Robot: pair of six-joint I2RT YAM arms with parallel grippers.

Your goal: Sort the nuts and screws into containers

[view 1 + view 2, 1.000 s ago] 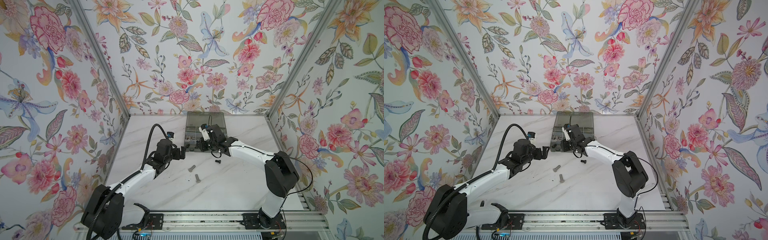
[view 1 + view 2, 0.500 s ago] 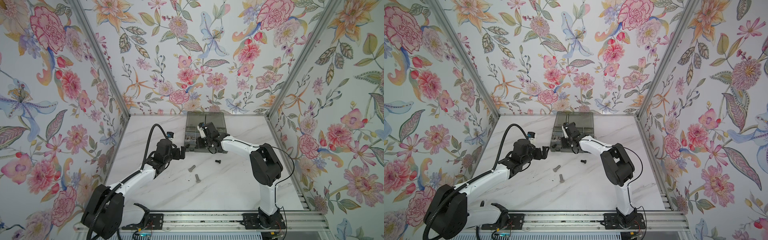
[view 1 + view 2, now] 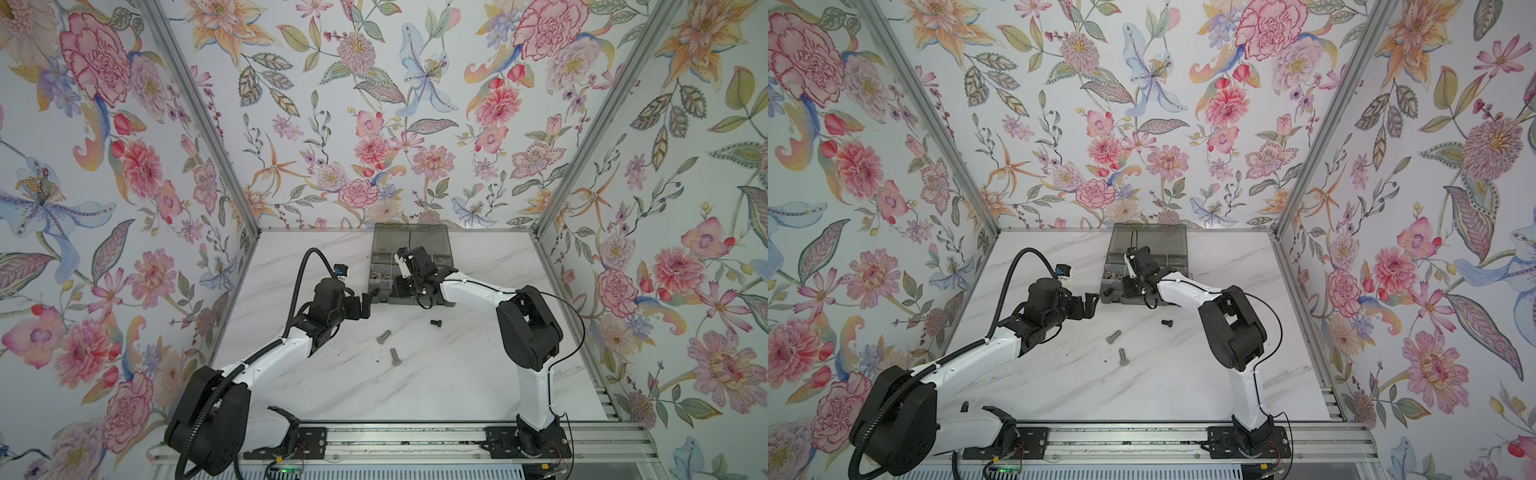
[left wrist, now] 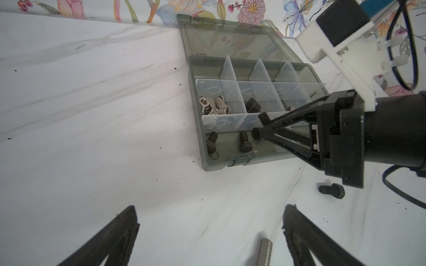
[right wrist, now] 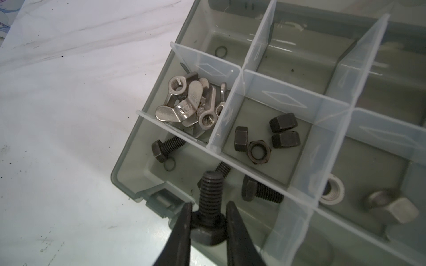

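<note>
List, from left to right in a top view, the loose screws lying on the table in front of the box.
The farther silver screw → nearer silver screw → loose black screw.

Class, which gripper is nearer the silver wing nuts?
Right. The right gripper holds a black screw over the long front compartment; the left gripper hovers open over the table, outside the box.

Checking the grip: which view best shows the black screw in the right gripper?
Right wrist: the screw is close up, head pinched between the fingers. Left wrist shows its threaded end, small. In both top views, indiscernible.
</note>
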